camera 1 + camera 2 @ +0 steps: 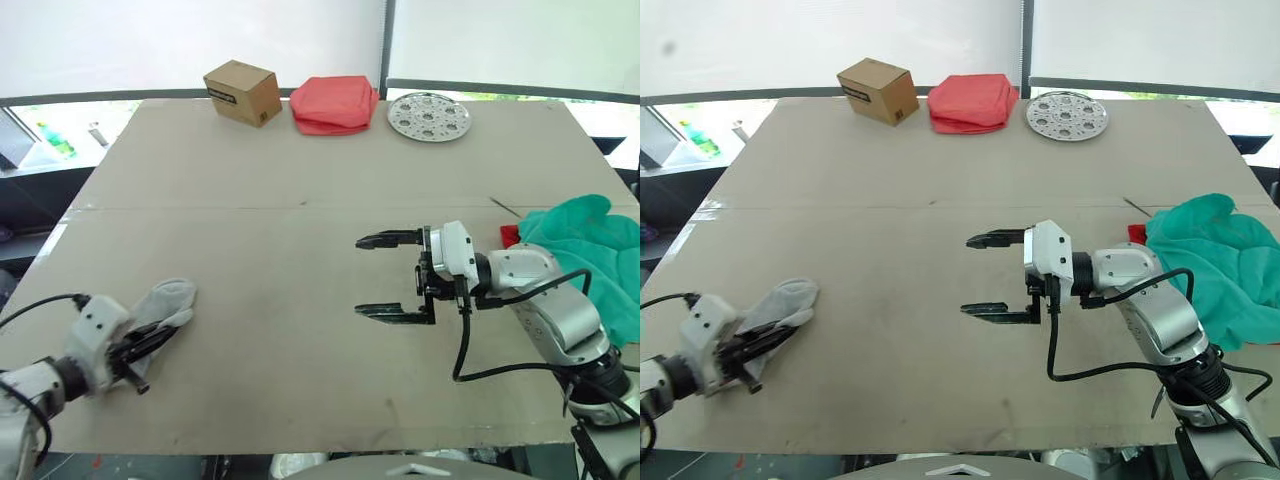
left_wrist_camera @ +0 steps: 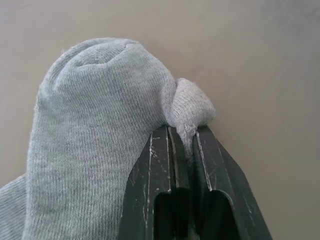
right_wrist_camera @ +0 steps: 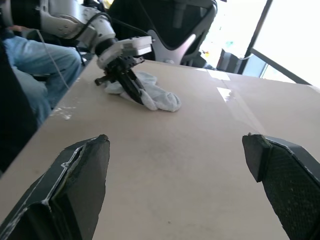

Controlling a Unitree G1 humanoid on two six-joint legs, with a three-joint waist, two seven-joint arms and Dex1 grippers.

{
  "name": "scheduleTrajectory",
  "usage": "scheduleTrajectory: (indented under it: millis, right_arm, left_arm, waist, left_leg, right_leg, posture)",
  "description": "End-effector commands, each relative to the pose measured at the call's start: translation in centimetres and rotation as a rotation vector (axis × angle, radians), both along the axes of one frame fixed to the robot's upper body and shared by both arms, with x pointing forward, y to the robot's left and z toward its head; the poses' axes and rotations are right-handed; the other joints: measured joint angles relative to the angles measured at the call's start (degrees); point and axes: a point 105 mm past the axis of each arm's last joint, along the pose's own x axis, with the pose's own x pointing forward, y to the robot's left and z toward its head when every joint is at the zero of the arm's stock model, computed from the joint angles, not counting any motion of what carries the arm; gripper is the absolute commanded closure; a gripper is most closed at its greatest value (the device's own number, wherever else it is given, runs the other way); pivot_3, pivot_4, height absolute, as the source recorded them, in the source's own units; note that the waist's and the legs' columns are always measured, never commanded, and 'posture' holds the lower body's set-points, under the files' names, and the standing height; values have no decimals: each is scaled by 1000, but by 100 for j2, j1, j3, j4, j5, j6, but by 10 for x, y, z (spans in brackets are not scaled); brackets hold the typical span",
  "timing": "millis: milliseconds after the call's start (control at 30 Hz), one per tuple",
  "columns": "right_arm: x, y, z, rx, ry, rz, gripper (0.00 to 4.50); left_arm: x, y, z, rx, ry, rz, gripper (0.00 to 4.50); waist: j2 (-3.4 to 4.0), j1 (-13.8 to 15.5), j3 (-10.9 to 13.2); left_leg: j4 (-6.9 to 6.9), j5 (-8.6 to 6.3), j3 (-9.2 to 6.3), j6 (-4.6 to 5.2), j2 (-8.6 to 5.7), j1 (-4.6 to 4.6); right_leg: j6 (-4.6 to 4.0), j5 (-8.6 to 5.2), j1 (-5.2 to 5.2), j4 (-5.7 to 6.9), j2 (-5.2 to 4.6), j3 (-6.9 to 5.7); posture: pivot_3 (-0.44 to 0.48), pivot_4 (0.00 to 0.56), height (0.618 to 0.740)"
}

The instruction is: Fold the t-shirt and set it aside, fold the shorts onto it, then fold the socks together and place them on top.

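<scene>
Fingers of the left gripper (image 1: 150, 340) are pinched on a fold of the socks (image 1: 165, 303), which lie on the table (image 1: 300, 150) at its near left corner. Fingers of the right gripper (image 1: 385, 277) stand wide apart and hold nothing, hovering over the table's middle. From the right gripper the socks lie well apart toward the robot's left; the left arm is the nearer. Their long axis runs diagonally, the rounded end pointing away from the left gripper toward the table's centre. The shorts (image 1: 590, 250) lie crumpled at the right edge, just beside the right arm. A folded red cloth (image 1: 335, 103) rests at the far edge.
</scene>
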Motion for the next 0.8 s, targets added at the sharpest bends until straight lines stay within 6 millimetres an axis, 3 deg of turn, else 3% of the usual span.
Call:
scheduleTrajectory:
  millis: [33,133,300,433,500,533,667,700,733,800]
  right_arm:
    - [2,-13,6,-7,-55,-76,0]
    - [2,-20,0,-41,-58,-112,0]
    - [1,-22,1,-41,-54,-136,0]
    - [0,-21,0,-48,-50,-143,0]
    - [0,-21,-1,-51,-47,-146,0]
    - [-1,-21,-1,-50,-45,-147,0]
    - [0,-20,-5,-49,-40,-147,0]
    - [1,-19,-6,-50,-40,-143,0]
    - [1,-17,-8,-51,-40,-139,0]
    - [2,-13,-12,-67,-53,-119,0]
  left_arm:
    - [18,-62,7,-73,-20,-183,4456]
    - [30,-101,5,-69,-12,-294,4456]
    - [53,-131,-2,1,-47,-391,4456]
    - [65,-148,6,-43,-91,-420,4456]
    - [61,-152,16,-120,-74,-428,3645]
    - [60,-153,22,-164,-72,-415,3463]
    - [52,-149,41,-334,-29,-341,1533]
    - [49,-146,47,-376,-15,-327,1279]
    - [47,-143,52,-396,-12,-325,635]
    - [41,-132,63,-403,-25,-321,635]
  waist:
    - [-8,77,-2]
    - [-40,63,-13]
    - [-43,-50,-6]
    - [-45,-73,-7]
    - [-49,-80,-7]
    - [-52,-84,-5]
    - [-54,-75,-3]
    - [-55,-76,-3]
    - [-55,-78,-2]
    - [-59,-85,-2]
  left_leg:
    - [2,0,-1,0,0,-2]
    - [4,1,0,0,0,-4]
    - [1,2,1,1,3,3]
    - [1,2,-1,1,7,7]
    - [2,2,1,2,7,5]
    - [2,2,2,2,8,5]
    - [2,2,-1,2,8,1]
    - [2,2,-2,2,8,1]
    - [2,2,-3,2,8,1]
    - [3,2,-5,1,8,2]
  right_leg:
    - [0,0,1,-2,0,-1]
    - [-20,14,5,-3,6,3]
    - [-17,12,11,0,27,11]
    - [-6,8,12,3,34,11]
    - [7,8,11,2,33,14]
    - [10,9,11,1,33,15]
    - [17,12,11,-1,29,14]
    - [19,13,11,-1,29,14]
    - [20,13,11,-1,29,14]
    - [20,11,11,0,29,12]
  posture:
    - [0,150,740]
    - [0,150,740]
    - [0,150,740]
    - [0,150,740]
    - [0,150,740]
    - [0,150,740]
    - [0,150,740]
    - [0,150,740]
    - [0,150,740]
    - [0,150,740]
